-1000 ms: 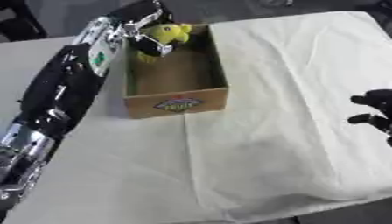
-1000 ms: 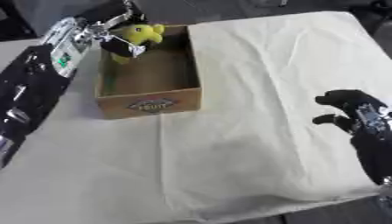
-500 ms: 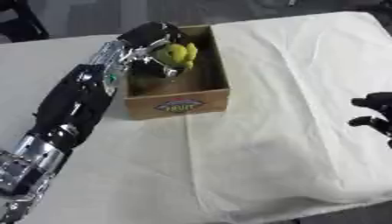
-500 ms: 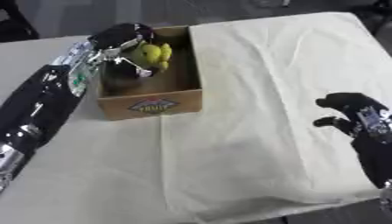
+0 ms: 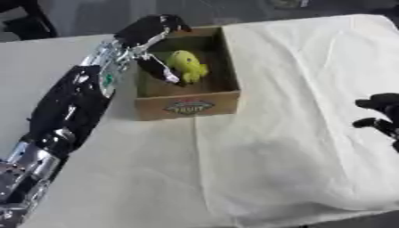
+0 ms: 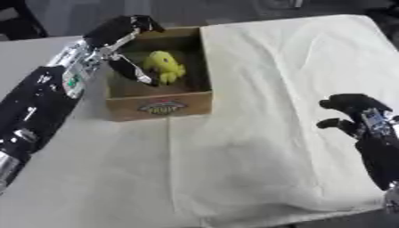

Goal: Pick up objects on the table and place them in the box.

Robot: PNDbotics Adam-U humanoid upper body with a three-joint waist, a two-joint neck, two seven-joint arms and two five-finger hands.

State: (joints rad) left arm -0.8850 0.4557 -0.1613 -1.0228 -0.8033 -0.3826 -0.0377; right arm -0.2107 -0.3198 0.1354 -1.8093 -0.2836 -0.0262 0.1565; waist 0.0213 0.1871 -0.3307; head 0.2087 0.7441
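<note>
Left hand (image 5: 152, 31) over box (image 5: 187, 106), fingers (image 5: 165, 71) apart, just left of yellow toy (image 5: 188, 65) lying inside. Right hand (image 6: 355, 111) idle, fingers curled, empty.

wrinkled cream cloth (image 5: 288, 116) covering table (image 5: 46, 58); dark floor beyond.

A wrinkled cream cloth (image 5: 296, 133) covered the table (image 5: 46, 58). Beyond the far edge lay a grey floor (image 5: 86, 18), with a dark shape (image 5: 23, 22) at the upper left corner. The light was even and soft.
</note>
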